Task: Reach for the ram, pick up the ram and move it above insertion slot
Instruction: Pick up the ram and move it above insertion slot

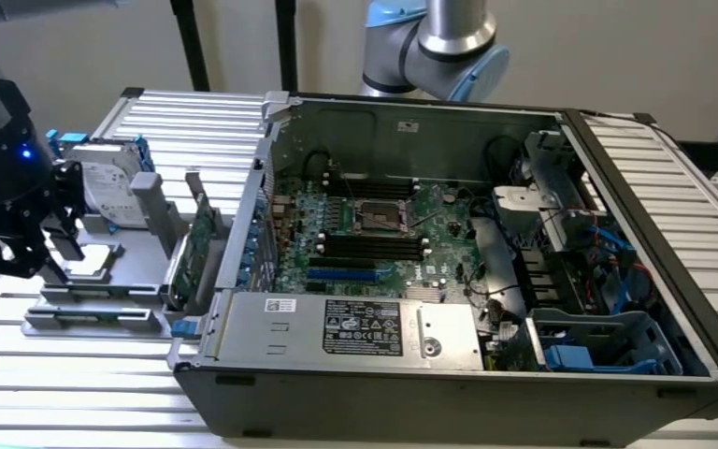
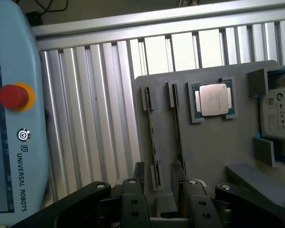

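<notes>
My gripper (image 1: 37,265) hangs open over the grey parts holder (image 1: 97,292) at the exterior view's left, outside the computer case. In the wrist view its two black fingers (image 2: 138,176) stand apart just above the holder (image 2: 213,147). Two thin dark strips sit edge-on in the holder's narrow slots. One strip (image 2: 154,142) lines up with the gap between the fingers, and the other (image 2: 177,128) lies by the far finger. I cannot tell which strip is the ram. The black memory slots (image 1: 372,247) lie on the motherboard inside the case.
The holder also carries a processor chip (image 2: 213,99), a silver hard drive (image 1: 109,192) and a green expansion card (image 1: 197,251) standing beside the case wall. A teach pendant with a red stop button (image 2: 12,96) lies beside the holder. The open case (image 1: 658,234) takes up the middle and right.
</notes>
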### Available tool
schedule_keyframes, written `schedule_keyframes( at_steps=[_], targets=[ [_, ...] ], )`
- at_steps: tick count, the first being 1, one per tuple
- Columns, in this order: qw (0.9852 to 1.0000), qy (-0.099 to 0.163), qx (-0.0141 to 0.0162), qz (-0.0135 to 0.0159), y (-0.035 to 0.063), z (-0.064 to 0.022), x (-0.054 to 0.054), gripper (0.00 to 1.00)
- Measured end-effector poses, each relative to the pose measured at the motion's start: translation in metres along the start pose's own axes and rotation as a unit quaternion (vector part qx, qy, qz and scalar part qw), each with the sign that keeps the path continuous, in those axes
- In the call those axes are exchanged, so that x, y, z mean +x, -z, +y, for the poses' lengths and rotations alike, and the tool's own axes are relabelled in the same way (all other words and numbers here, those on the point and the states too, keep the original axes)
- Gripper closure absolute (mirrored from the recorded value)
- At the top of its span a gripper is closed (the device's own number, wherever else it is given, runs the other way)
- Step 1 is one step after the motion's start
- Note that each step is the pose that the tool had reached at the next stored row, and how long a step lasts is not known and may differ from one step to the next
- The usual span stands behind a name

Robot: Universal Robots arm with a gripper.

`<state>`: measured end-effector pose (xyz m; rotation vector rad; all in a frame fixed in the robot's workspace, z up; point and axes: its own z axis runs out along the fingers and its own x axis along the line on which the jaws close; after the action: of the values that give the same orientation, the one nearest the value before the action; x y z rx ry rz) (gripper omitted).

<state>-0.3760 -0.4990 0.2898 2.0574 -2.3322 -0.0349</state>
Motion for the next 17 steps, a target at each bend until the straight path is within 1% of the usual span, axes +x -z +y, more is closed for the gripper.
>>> schedule_keyframes(
  at_steps=[8,17],
  targets=[
    [0.9998,0.018,0.0001,0.0007,-0.0146,-0.0005,0.000,0.64],
    [0.9995,0.032,0.0003,0.0012,-0.0310,-0.0007,0.000,0.64]
  ],
)
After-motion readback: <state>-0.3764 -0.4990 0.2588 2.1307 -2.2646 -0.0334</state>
